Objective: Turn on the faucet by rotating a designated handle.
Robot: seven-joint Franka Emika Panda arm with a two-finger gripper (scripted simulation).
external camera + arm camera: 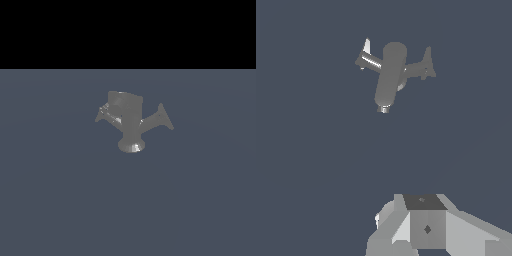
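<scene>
The faucet (131,122) is a small dull-grey fixture standing upright on its round flared foot in the middle of the exterior view. The handle (105,114) is its stubby angular arm on the exterior view's left. A longer arm ending in a triangular fin (163,119) points to the exterior view's right. In the wrist view the faucet (390,75) is seen from above, with the handle (370,61) showing a bright glint. My gripper (423,220) shows only as pale grey blocks at the frame edge, well apart from the faucet and touching nothing. I cannot tell how its jaws stand.
The faucet stands on a flat blue-grey floor (60,200) that fills both views. A black band lies beyond the floor's far edge in the exterior view. The arm does not show in the exterior view.
</scene>
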